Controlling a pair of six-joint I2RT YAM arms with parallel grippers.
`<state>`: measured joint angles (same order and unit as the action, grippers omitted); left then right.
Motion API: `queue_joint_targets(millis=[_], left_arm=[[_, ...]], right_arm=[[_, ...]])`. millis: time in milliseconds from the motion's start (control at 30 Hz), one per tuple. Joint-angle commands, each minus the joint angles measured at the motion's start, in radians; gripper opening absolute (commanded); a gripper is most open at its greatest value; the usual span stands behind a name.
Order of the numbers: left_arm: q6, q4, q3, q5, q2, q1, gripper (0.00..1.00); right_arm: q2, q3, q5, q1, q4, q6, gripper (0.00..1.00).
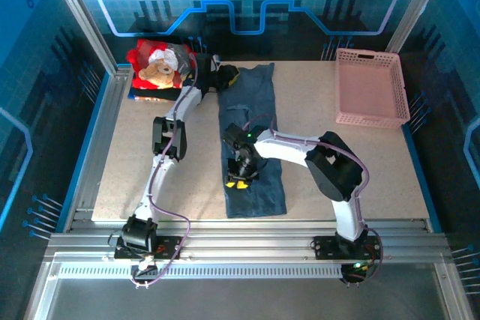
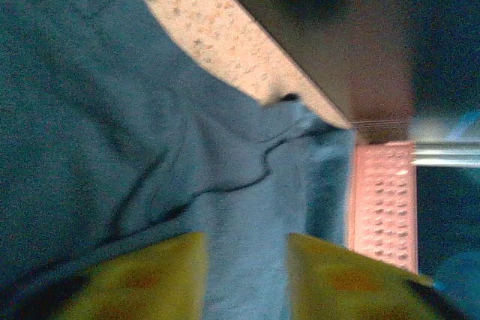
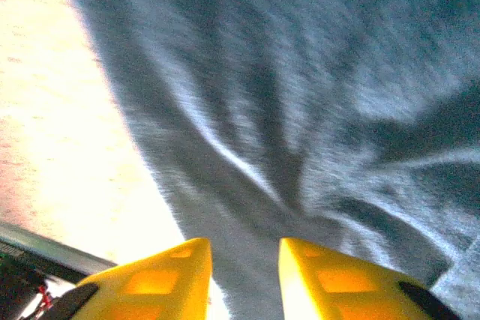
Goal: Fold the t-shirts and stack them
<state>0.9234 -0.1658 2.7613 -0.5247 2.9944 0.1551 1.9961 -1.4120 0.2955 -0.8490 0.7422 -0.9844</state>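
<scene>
A: Two end effectors, both on the blue shirt (image 1: 255, 118). Near one first?

B: Right end effector (image 1: 241, 175) sits over the near half of the strip, slightly left of its centre line. In the wrist view its fingers (image 3: 161, 279) stand a narrow gap apart. Cloth shows through the gap, with creases fanning away from it. Looks unclamped to me.

A: Where's the shirt lying?

B: Flat on the bench (image 1: 337, 162), mid-bench, already folded to a long narrow strip. Long axis runs near-to-far, almost square to the arm bases, and the far end looks a little wider. Can't tell which end is the collar.

A: Left arm?

B: Left end effector (image 1: 225, 76) is at the far end of the strip, by its left corner. Fingers (image 2: 150, 279) are parted, also narrow, with blue cloth in the gap and a rumpled folded edge just beyond.

A: So what does the next move turn on?

B: My guess is a cross fold, one short end carried over the other along that axis. The near hem lies back toward the bases from the right end effector, so right is nearer for that end. Left is already at the far end. Whichever goes, it travels along the strip, not across.

A: Risk?

B: Strip is soft, so a one-corner grab would skew it.

A: Beyond that?

B: The red shirt (image 1: 139, 56), the one with the bear print, is bunched at the far left corner, just beside the left wrist. The pink basket (image 1: 373, 54) is far right, well apart.
</scene>
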Motion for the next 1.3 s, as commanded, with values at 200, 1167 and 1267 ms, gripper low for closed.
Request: queue_joint_targets(millis=[200, 1167, 1267], left_arm=[[0.027, 0.015, -0.121, -0.064, -0.324, -0.026, 0.99], [0.194, -0.270, -2.175, 0.335, -2.035, 0.678, 0.71], [0.257, -0.160, -2.255, 0.373, -2.019, 0.745, 0.64]], right_arm=[[-0.160, -0.147, -0.032, 0.151, 0.171, 0.174, 0.57], [-0.777, 0.637, 0.153, 0.288, 0.219, 0.533, 0.75], [-0.729, 0.674, 0.146, 0.282, 0.158, 0.517, 0.72]])
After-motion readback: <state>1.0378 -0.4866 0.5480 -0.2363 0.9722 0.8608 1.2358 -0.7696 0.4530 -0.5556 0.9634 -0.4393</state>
